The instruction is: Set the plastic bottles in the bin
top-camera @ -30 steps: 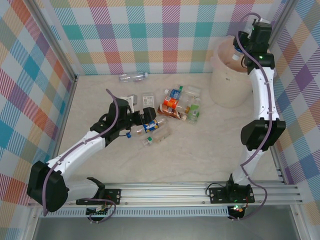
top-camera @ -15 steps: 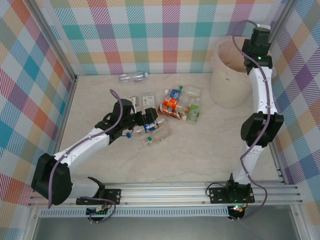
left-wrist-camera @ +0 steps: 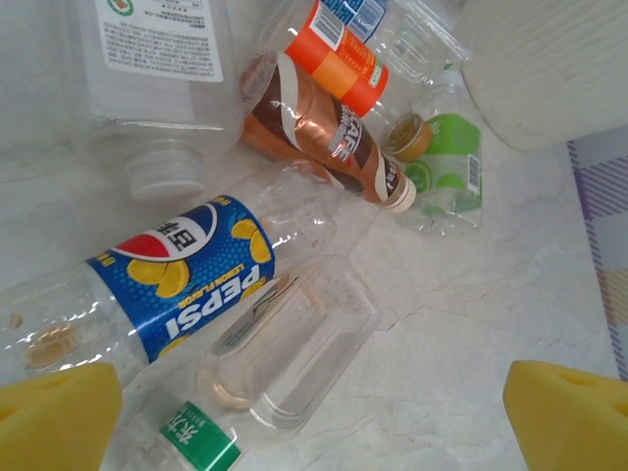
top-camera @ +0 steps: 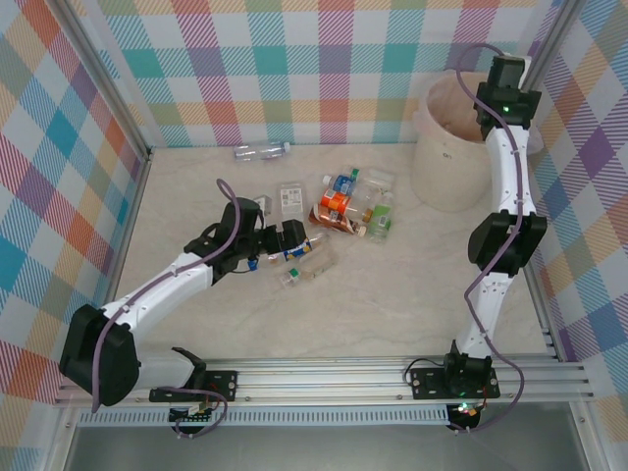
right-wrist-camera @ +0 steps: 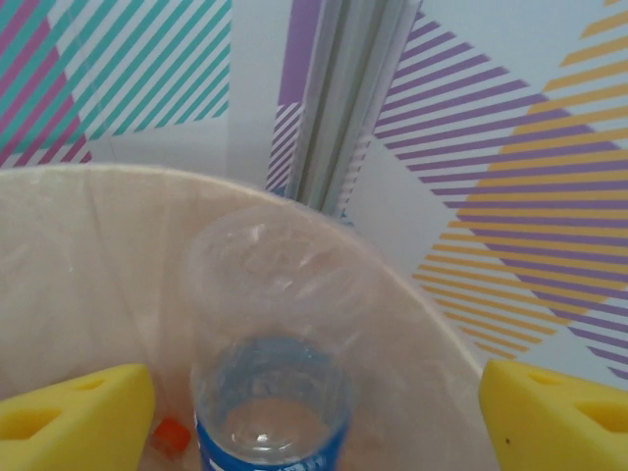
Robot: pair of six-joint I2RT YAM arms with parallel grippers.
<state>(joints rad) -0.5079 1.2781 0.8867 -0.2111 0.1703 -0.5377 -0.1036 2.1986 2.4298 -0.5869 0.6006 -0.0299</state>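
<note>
My left gripper (top-camera: pixel 282 242) (left-wrist-camera: pixel 314 422) stands open low over the table, its yellow fingertips (left-wrist-camera: pixel 54 417) far apart. Between and ahead of them lie a blue-labelled Pepsi bottle (left-wrist-camera: pixel 186 275) (top-camera: pixel 297 248) and a clear bottle with a green label (left-wrist-camera: pixel 275 353). Beyond those lie a brown bottle (left-wrist-camera: pixel 329 137), an orange-labelled one (left-wrist-camera: pixel 339 54) and a green-labelled one (left-wrist-camera: pixel 446 167). My right gripper (top-camera: pixel 488 103) (right-wrist-camera: pixel 314 417) is open above the cream bin (top-camera: pixel 446 147) (right-wrist-camera: pixel 98 245). A clear blue-labelled bottle (right-wrist-camera: pixel 270 343) hangs loose between its fingers, over the bin's inside.
A lone clear bottle (top-camera: pixel 262 150) lies by the back wall. A big clear bottle with a white label (left-wrist-camera: pixel 157 78) lies left of the pile (top-camera: pixel 348 206). An orange cap (right-wrist-camera: pixel 173 432) shows inside the bin. Frame posts and checked walls close the sides.
The right wrist has drawn back to the right over the bin's far rim, and the bottle is no longer gripped. The left gripper has sunk slightly by the Pepsi bottle.
</note>
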